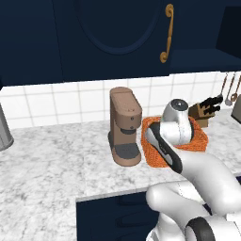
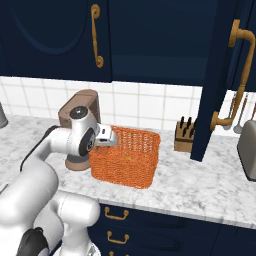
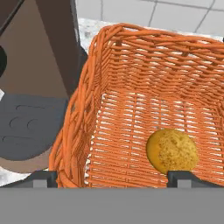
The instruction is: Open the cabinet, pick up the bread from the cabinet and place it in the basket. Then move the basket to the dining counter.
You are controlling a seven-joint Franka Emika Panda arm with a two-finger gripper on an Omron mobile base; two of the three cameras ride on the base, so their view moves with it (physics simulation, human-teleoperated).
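The bread (image 3: 171, 151), a round golden-brown roll, lies on the floor of the basket (image 3: 131, 78), apart from the side walls and close to the edge nearest the hand camera. No finger touches it.

The basket, orange woven wicker with low sides, stands on the marble worktop (image 1: 52, 160) against the white tiled backsplash (image 2: 145, 107). In the right base view the basket (image 2: 127, 157) sits just beside the brown coffee machine (image 2: 82, 107), on its right; in the hand view the machine's dark drip tray (image 3: 26, 127) lies next to the basket's left wall.

The gripper (image 3: 113, 177) hangs over the left rim of the basket, pointing down into it. Its two dark fingertips (image 3: 46, 177) stand wide apart, one outside the left wall and one above the bread's side of the rim. The jaws are fully spread and hold nothing. In the left base view the white arm (image 1: 197, 164) covers most of the basket (image 1: 200, 139).

Above the worktop, one navy cabinet (image 1: 113, 33) with an arched panel and a curved brass handle (image 1: 166, 33) is shut. To the right, another navy door (image 2: 220, 75) stands swung outward, edge-on. A wooden knife block (image 2: 185, 136) stands right of the basket, near the wall.
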